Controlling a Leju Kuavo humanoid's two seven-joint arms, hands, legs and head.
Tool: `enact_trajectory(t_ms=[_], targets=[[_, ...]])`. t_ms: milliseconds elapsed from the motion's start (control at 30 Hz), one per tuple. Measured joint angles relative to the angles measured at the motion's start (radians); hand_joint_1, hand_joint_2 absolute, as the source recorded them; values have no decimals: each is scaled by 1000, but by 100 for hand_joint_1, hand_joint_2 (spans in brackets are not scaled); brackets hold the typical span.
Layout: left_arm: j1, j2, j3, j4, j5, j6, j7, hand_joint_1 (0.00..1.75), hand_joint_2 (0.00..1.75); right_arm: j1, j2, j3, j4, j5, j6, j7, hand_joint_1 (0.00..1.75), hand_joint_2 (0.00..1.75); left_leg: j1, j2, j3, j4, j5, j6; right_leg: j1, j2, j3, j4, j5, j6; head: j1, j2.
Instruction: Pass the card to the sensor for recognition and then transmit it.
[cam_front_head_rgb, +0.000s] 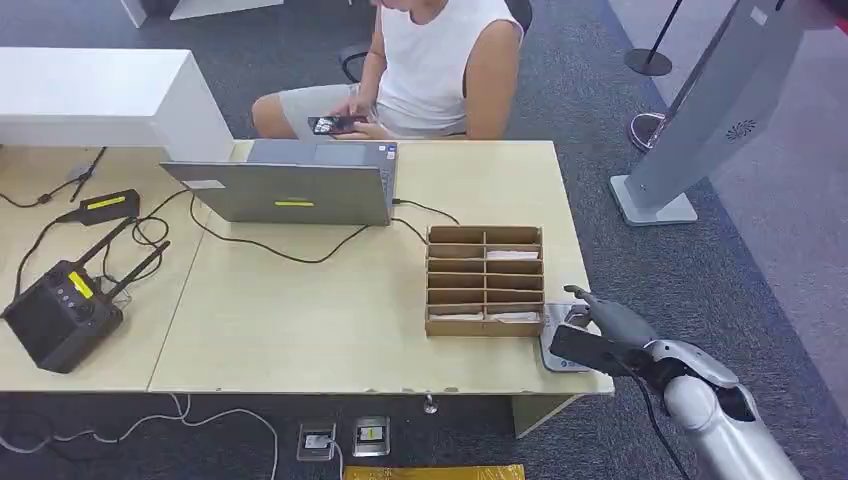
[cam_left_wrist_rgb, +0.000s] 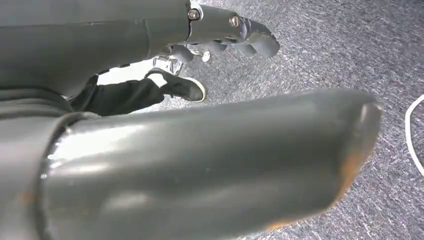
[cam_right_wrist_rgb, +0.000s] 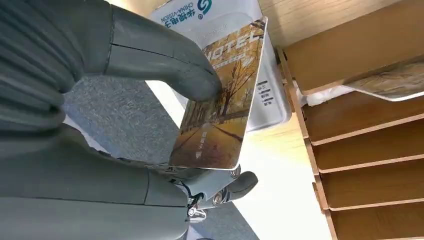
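My right hand (cam_front_head_rgb: 605, 335) hovers over the table's front right corner and pinches a hotel card (cam_right_wrist_rgb: 220, 102) printed with an autumn tree scene. In the head view the card (cam_front_head_rgb: 582, 349) is mostly hidden. Just beneath it lies the flat grey-white sensor (cam_front_head_rgb: 556, 322), whose printed top (cam_right_wrist_rgb: 235, 12) shows close behind the card in the right wrist view. Whether the card touches the sensor cannot be told. My left hand (cam_left_wrist_rgb: 235, 32) hangs over grey carpet with its fingers wide open and nothing in them.
A wooden card rack (cam_front_head_rgb: 485, 279) with several slots stands just left of the sensor; some slots hold cards. Farther back are a laptop (cam_front_head_rgb: 290, 185) with cables, a black radio unit (cam_front_head_rgb: 60, 310) at the left, and a seated person (cam_front_head_rgb: 420, 70) behind the table (cam_front_head_rgb: 300, 330).
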Motion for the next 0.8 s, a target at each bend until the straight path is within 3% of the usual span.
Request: enact_trajectory(t_ms=[800], targets=[[-5, 0, 0, 0, -3, 1, -5, 0, 0, 1, 25, 3, 0, 33, 11, 8, 175, 175, 0, 0, 1, 0, 0, 0, 0, 0, 1, 0, 0, 0, 0, 0]])
